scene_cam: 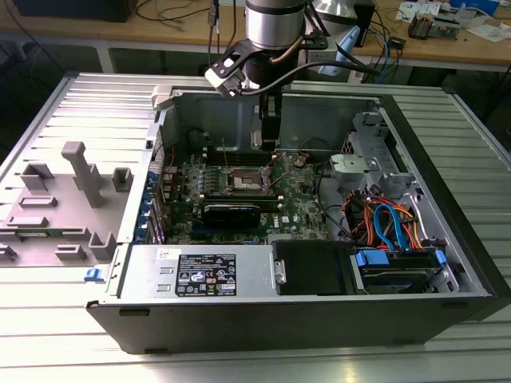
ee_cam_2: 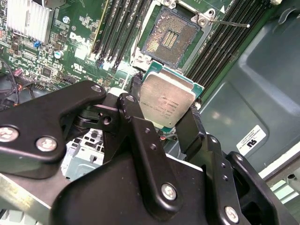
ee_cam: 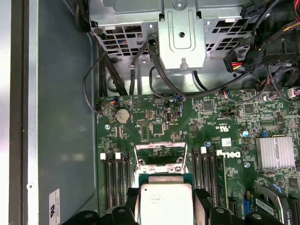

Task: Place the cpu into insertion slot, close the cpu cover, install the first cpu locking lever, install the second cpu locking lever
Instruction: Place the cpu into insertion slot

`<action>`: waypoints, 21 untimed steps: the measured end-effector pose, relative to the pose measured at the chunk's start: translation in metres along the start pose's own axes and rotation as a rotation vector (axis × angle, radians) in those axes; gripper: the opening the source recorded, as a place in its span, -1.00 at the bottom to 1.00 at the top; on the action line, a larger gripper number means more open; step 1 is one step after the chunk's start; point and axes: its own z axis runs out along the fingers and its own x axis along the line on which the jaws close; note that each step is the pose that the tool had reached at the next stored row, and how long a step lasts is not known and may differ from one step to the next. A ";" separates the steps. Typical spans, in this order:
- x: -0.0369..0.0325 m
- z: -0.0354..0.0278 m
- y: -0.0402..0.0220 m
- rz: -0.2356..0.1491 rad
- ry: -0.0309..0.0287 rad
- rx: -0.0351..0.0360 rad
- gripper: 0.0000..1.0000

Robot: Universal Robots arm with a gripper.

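Four steps, none complete: within the computer case (scene_cam: 447, 263), the insertion slot (ee_cam_2: 169, 40), at one o'clock from the power supply (scene_cam: 204, 275) in the exterior view, lies bare, cpu cover (ee_cam: 159, 151) raised; my jaws clamp the cpu (ee_cam_2: 166, 101) near it, not yet seated.

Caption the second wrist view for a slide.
The gripper holds the cpu between its jaws, close to the empty insertion slot.

Exterior view raised and set back, looking down into the open computer case (scene_cam: 239, 323), both wrist views close above the motherboard (ee_cam: 154, 124), facing down from opposite sides, sharing the cpu (ee_cam_2: 166, 101)
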 end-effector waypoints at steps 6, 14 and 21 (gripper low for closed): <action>0.0001 0.0005 -0.0002 -0.033 0.0020 -0.0002 0.09; 0.0000 0.0004 -0.0003 -0.051 0.0029 -0.0003 0.09; 0.0000 0.0008 -0.0006 -0.052 0.0030 -0.0006 0.09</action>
